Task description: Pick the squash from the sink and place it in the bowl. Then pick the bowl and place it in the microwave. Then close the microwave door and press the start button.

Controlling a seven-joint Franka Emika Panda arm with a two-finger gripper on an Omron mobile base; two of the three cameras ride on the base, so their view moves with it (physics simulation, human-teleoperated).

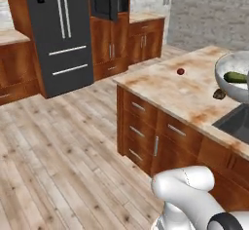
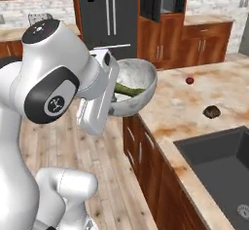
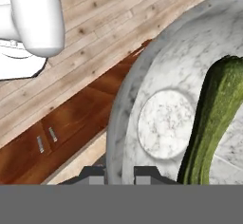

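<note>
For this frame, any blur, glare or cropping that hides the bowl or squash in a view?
Left base view: soft render, the bowl cut by the right edge, the squash readable. Right base view: the arm covers the bowl's left side, no glare. Hand view: very close, bowl and squash cropped, marbled texture sharp, gripper at the rim.

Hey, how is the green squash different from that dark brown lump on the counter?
The squash is green and long; the brown lump is dark and roundish. The squash lies inside the bowl, which the gripper holds lifted beyond the counter edge; the lump sits directly on the counter, near the sink. The squash looks longer than the lump. Only the lump is small beside the bowl.
</note>
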